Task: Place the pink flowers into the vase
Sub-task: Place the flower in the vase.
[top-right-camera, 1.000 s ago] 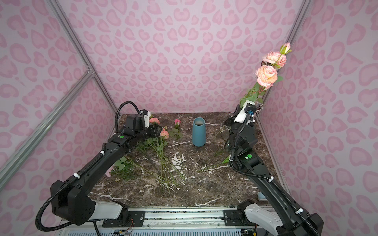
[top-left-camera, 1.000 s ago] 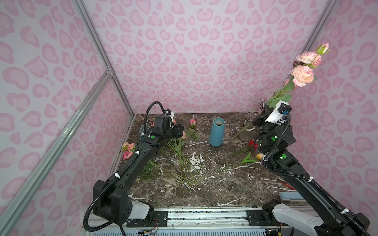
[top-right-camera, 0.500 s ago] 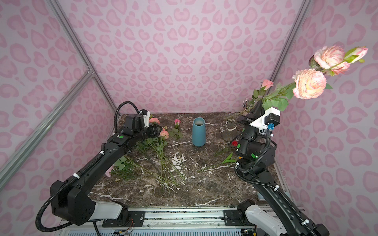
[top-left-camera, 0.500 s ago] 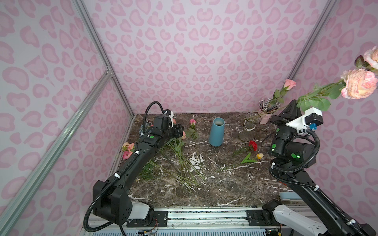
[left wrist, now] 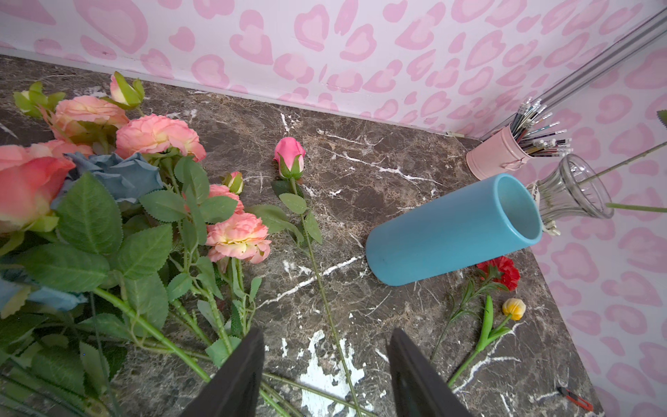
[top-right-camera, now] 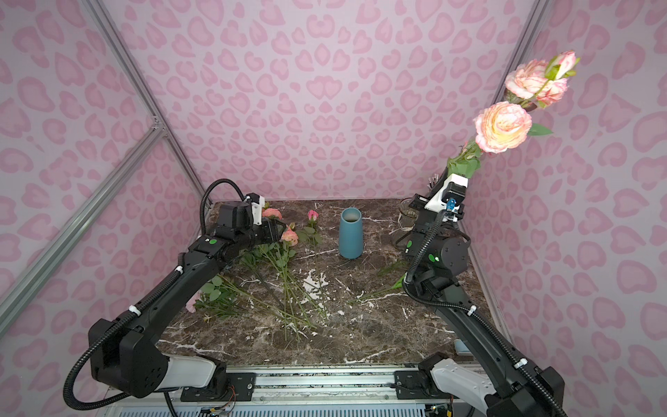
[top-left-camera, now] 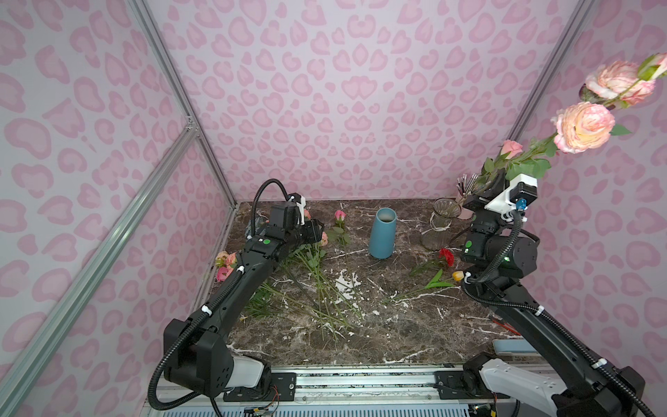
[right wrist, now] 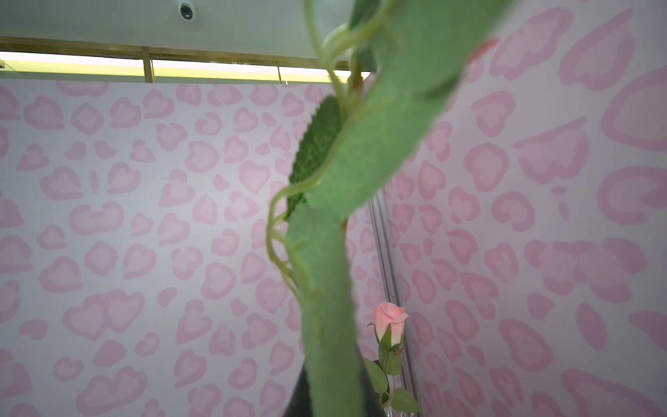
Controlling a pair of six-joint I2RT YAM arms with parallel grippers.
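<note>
Pink flowers (top-left-camera: 583, 126) high by the right wall, stem pinched in closed right fingers (right wrist: 297, 399); more heaped on table (top-left-camera: 415, 325) beside left fingers (left wrist: 242, 375), half parted, empty. Blue vase (top-left-camera: 382, 233) upright, nothing inside; glass vase (top-left-camera: 441, 222) with one pink bud (top-left-camera: 510, 148); cup (left wrist: 494, 159) of pens (left wrist: 537, 133)

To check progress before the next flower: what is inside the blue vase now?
Nothing shows inside the blue vase: no stem or bloom rises from its mouth, and the left wrist view shows only bare inner wall. Its bottom is hidden by its own wall.
</note>
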